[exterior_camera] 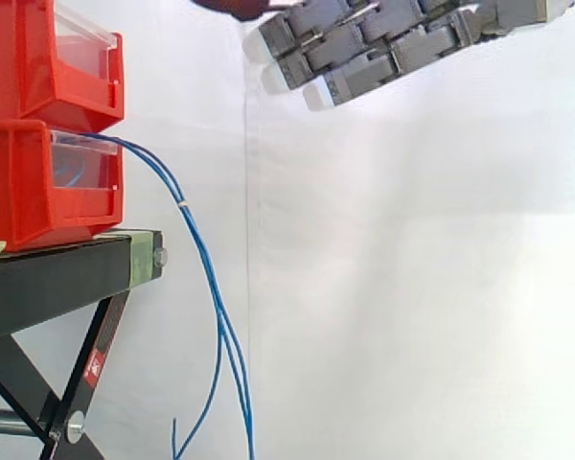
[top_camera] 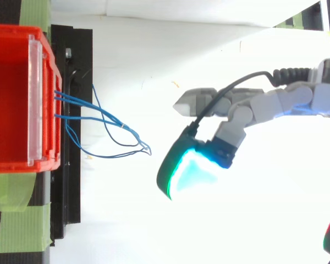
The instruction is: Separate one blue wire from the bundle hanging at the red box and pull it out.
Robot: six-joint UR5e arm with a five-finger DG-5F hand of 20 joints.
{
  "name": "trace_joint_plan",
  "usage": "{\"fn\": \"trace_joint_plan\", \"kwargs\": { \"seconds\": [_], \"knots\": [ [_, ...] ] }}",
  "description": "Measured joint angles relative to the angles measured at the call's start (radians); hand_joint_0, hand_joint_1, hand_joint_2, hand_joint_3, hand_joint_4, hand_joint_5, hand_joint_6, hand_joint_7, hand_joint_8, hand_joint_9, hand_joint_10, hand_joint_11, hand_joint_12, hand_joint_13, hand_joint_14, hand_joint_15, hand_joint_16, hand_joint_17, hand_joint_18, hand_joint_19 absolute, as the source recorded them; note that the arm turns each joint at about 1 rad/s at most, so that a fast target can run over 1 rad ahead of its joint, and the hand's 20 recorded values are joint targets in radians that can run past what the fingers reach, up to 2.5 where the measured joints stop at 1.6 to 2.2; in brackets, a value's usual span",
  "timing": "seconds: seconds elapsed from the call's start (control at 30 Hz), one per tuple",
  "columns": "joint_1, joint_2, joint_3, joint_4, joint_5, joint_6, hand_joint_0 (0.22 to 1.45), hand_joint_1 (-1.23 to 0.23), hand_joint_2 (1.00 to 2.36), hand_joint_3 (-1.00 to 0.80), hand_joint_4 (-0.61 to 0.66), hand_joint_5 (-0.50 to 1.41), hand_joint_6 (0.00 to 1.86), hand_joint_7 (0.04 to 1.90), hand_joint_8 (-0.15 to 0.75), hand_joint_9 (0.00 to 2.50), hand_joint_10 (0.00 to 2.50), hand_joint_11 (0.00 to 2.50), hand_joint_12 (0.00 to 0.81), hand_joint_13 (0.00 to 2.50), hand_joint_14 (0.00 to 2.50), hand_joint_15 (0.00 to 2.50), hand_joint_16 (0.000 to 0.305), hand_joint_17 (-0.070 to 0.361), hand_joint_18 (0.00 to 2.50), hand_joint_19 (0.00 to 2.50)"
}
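A bundle of thin blue wires (exterior_camera: pixel 199 251) comes out of the lower red box (exterior_camera: pixel 48 182) and hangs down past the black stand. From above, the blue wires (top_camera: pixel 107 124) fan out from the red box (top_camera: pixel 16 99) and end in loops. My hand (exterior_camera: pixel 364 48) is high in the side view, well above and to the right of the wires, fingers straight and holding nothing. In the top view the hand (top_camera: pixel 247 113) sits to the right of the wire loops, apart from them, one pad glowing cyan.
A second red bin (exterior_camera: pixel 48 57) is stacked on the lower one. The black stand (exterior_camera: pixel 67 273) carries both, with green tape (top_camera: pixel 22 220) on its top. A white curtain (exterior_camera: pixel 412 287) hangs behind.
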Motion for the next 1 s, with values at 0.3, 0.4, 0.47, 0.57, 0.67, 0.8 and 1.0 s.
{"fn": "trace_joint_plan", "kwargs": {
  "seconds": [0.3, 0.4, 0.47, 0.57, 0.67, 0.8, 1.0],
  "knots": [
    [0.000, 0.000, -0.014, 0.047, 0.012, -0.020, 0.49, -0.44, 1.00, -0.50, 0.20, -0.26, 0.50, 0.73, 0.226, 0.00, 0.00, 0.00, 0.301, 0.00, 0.00, 0.07, 0.053, 0.118, 0.00, 0.21],
    [0.000, 0.000, -0.015, 0.048, 0.013, -0.022, 0.50, -0.44, 1.00, -0.50, 0.20, -0.26, 0.50, 0.73, 0.227, 0.00, 0.00, 0.00, 0.302, 0.00, 0.00, 0.07, 0.053, 0.119, 0.00, 0.21],
    [0.000, 0.000, -0.015, 0.047, 0.014, -0.022, 0.50, -0.44, 1.00, -0.50, 0.20, -0.26, 0.50, 0.73, 0.230, 0.01, 0.00, 0.00, 0.301, 0.00, 0.00, 0.07, 0.052, 0.118, 0.00, 0.21],
    [0.000, 0.000, -0.015, 0.043, 0.020, -0.023, 0.50, -0.44, 1.00, -0.50, 0.20, -0.26, 0.50, 0.73, 0.231, 0.02, 0.00, 0.00, 0.302, 0.00, 0.00, 0.08, 0.053, 0.118, 0.00, 0.21],
    [0.000, -0.003, -0.018, 0.039, 0.031, -0.037, 0.50, -0.46, 1.00, -0.50, 0.21, -0.26, 0.50, 0.74, 0.231, 0.02, 0.00, 0.00, 0.300, 0.00, 0.00, 0.07, 0.052, 0.117, 0.00, 0.22],
    [0.000, -0.011, -0.051, 0.053, 0.058, -0.082, 0.51, -0.52, 1.00, -0.50, 0.26, -0.23, 0.50, 0.76, 0.265, 0.22, 0.00, 0.05, 0.319, 0.00, 0.00, 0.07, 0.054, 0.121, 0.00, 0.21],
    [-0.001, -0.014, -0.126, 0.170, 0.126, -0.123, 0.51, -0.54, 1.00, -0.50, 0.28, -0.22, 0.50, 0.78, 0.275, 0.30, 0.00, 0.10, 0.324, 0.06, 0.00, 0.09, 0.053, 0.119, 0.00, 0.22]
  ]
}}
